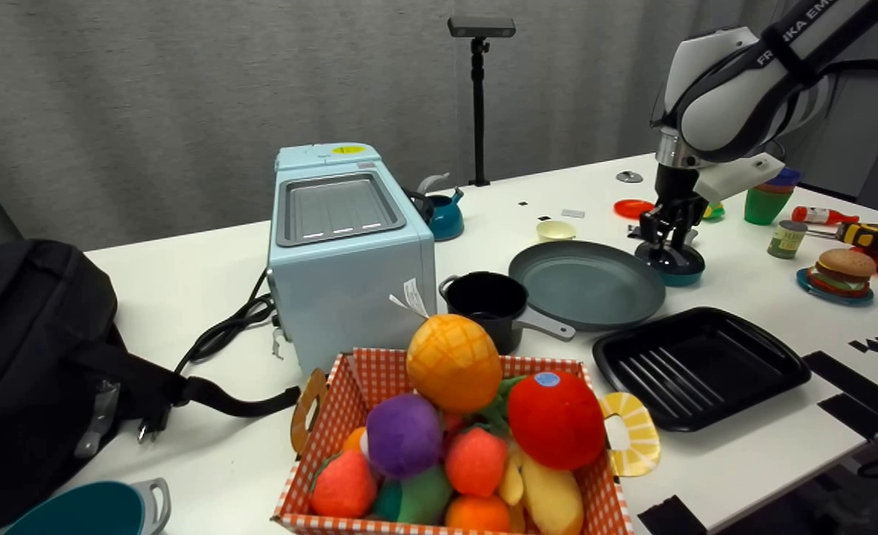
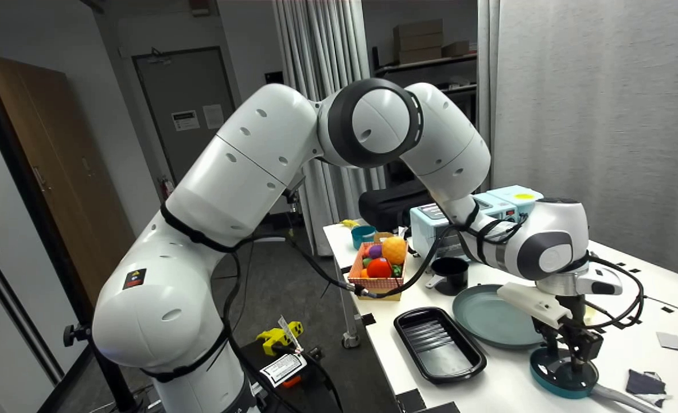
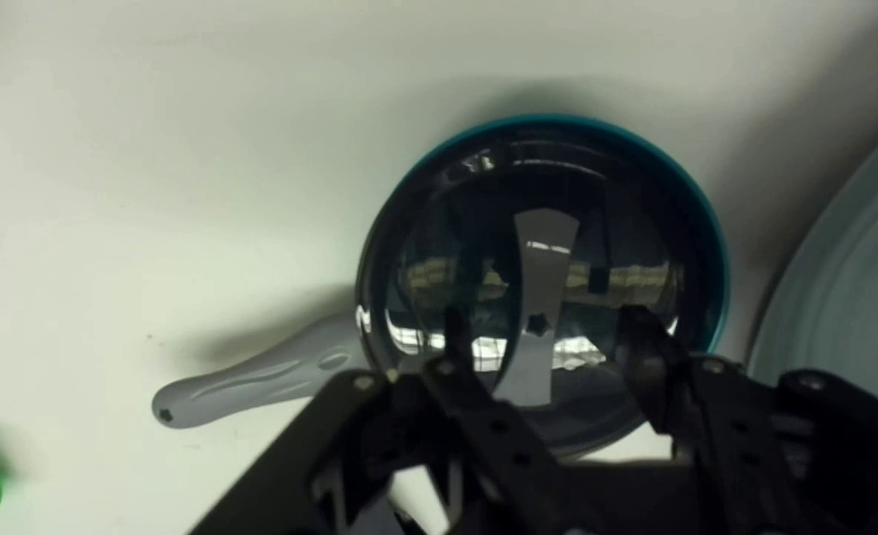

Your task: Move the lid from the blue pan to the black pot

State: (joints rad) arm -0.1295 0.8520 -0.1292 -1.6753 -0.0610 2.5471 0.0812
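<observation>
In an exterior view the white arm (image 2: 448, 137) arches over from the left, its gripper (image 3: 548, 325) pointing straight down at the lid (image 3: 602, 223), which sits on the blue pan (image 1: 680, 279). The fingers (image 3: 648, 368) stand apart, astride the lid's grey handle (image 3: 543, 275), a gap showing on either side. In an exterior view the black pot (image 1: 487, 297) stands farther left, with the frying pan (image 1: 587, 286) between

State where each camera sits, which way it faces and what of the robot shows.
An exterior view: behind the fruit basket, facing over it down the table; outer arm and end effector show.
An exterior view: near the robot's shoulder, facing past it toward the basket; most of the arm shows.
Wrist view: above the lid and blue pan, facing down; the end effector's fingers show.
Both exterior views share the basket, black pot and grill tray.
</observation>
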